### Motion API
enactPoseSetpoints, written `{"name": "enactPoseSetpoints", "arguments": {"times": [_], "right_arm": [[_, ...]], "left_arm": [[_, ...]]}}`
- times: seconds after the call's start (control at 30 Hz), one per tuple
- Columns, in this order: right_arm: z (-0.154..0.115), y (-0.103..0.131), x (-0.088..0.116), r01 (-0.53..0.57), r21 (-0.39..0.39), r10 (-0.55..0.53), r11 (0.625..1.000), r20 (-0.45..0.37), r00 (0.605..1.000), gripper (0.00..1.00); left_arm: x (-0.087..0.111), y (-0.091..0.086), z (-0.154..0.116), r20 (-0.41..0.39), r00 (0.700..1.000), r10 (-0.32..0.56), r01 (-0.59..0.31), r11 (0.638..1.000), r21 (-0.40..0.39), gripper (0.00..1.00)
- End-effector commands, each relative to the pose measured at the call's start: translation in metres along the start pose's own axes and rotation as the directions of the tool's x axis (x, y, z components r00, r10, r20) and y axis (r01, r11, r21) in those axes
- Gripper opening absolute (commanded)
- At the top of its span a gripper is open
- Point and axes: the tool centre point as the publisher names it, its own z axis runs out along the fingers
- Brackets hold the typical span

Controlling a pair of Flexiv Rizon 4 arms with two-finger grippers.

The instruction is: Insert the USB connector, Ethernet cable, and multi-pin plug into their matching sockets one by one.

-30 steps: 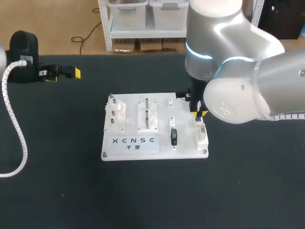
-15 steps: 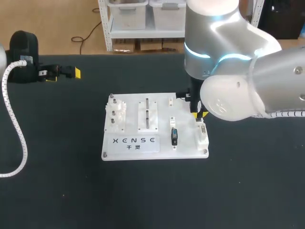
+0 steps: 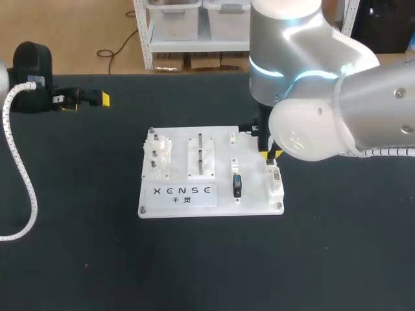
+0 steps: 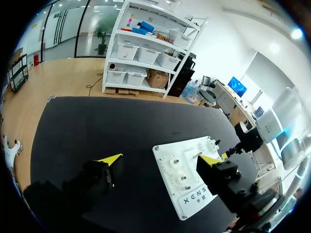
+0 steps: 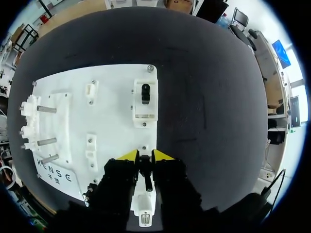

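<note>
Black tabletop (image 3: pixel 337 259) carried the white board (image 3: pixel 253 191), and my right arm came in over the board's right rear part. On the right wrist feed I saw the right tool (image 5: pixel 146 156) with its yellow tips drawn close, clamped from both sides on a dark connector (image 5: pixel 145 170). I could not tell which of the three plugs it was. The connector sat between the fingers, directly over a white socket block (image 5: pixel 143 209) at the board's right edge, just under the tool. Whether it touched the socket I could not make out. Ahead of the tool another white block (image 5: pixel 145 108) stood on the board with a dark part in it. My left tool (image 4: pixel 160 158) hung at the tabletop's far left rear, well apart from the board, its fingers spread wide with nothing between them.
</note>
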Motion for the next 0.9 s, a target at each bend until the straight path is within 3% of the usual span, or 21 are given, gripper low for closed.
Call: {"name": "enactPoseSetpoints", "arguments": {"times": [0.03, 0.53, 0.9], "right_arm": [[-0.002, -0.001, 0.000, 0.008, -0.001, -0.008, 1.000, 0.019, 1.000, 1.00], [-0.046, 0.015, -0.001, 0.033, -0.036, -0.029, 0.999, 0.113, 0.993, 1.00], [-0.062, 0.035, 0.015, 0.073, -0.053, -0.066, 0.996, 0.122, 0.990, 1.00]], "left_arm": [[0.000, 0.000, 0.000, 0.000, 1.000, 0.000, 0.000, 1.000, 0.000, 1.00], [0.000, 0.000, 0.000, 0.000, 1.000, 0.000, 0.000, 1.000, 0.000, 1.00], [0.000, 0.000, 0.000, 0.000, 1.000, 0.000, 0.000, 1.000, 0.000, 1.00]]}}
